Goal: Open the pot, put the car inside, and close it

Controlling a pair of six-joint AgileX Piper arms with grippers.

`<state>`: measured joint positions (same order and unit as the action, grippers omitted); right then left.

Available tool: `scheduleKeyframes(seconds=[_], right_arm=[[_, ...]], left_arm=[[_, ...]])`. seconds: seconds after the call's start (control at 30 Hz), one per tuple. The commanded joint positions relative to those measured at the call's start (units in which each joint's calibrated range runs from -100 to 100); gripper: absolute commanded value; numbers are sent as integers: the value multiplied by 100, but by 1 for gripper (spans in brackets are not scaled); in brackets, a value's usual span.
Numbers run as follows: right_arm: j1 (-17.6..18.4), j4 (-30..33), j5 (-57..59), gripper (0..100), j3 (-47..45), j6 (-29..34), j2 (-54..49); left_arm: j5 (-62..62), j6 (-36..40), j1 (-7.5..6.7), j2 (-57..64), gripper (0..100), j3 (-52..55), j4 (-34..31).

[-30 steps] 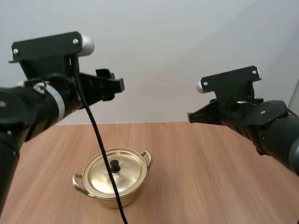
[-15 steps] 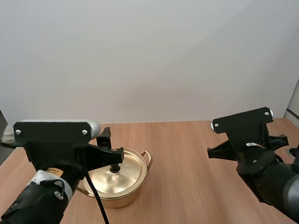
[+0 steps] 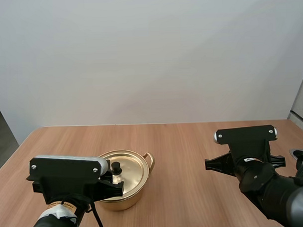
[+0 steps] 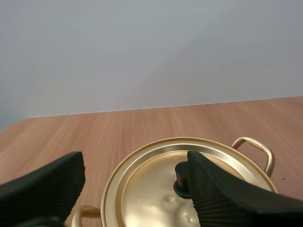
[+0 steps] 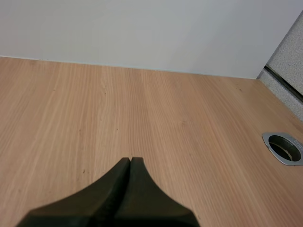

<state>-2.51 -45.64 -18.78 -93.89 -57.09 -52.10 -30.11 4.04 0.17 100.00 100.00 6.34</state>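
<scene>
- Left gripper (image 4: pixel 135 163): it has dropped from high above the table (image 3: pixel 192 142) to lid level within the last second. Fingers are spread.
- Pot (image 3: pixel 123 201): it stands on the table's left half, toward the near edge. It has not moved, and the lid (image 3: pixel 131 170) is still seated.
- Knob (image 4: pixel 181 177): it sits beyond the fingertips, partly behind the right-hand one and not centred. Judgement: the approach is not done, so centre the gripper and move it forward to the knob, then close and lift.
- Right gripper (image 5: pixel 130 163): it has also lowered and now sits over the bare right half. Fingers are pressed together and hold nothing.
</scene>
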Motion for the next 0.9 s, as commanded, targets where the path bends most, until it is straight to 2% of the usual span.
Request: scheduleKeyframes(seconds=[0.0, 0.13, 0.33, 0.43, 0.5, 0.57, 0.7, 0.77, 0.87], right_arm=[[-5, 5, 0, 0, 0, 4, -4], [-5, 17, -19, 0, 0, 4, -4], [-5, 54, -36, 0, 19, 257, -4], [64, 44, -327, 0, 28, 248, -33], [147, 54, -598, 0, 28, 22, -274], [97, 4, -169, 0, -15, -255, -886], [97, 40, 501, 0, -168, -421, -2859], [97, 40, 1366, 0, -200, -610, -3729], [97, 33, 3248, 0, -200, -692, -4790]], left_arm=[[83, 748, 91, 0, 100, 0, -508], [83, 748, 248, 0, 100, 0, -634], [83, 748, 256, 0, 100, 0, -634], [83, 748, 256, 0, 100, 0, -634], [83, 748, 256, 0, 100, 0, -634], [83, 748, 256, 0, 100, 0, -634], [83, 748, 256, 0, 100, 0, -634], [83, 748, 256, 0, 100, 0, -634], [83, 748, 256, 0, 100, 0, -634]])
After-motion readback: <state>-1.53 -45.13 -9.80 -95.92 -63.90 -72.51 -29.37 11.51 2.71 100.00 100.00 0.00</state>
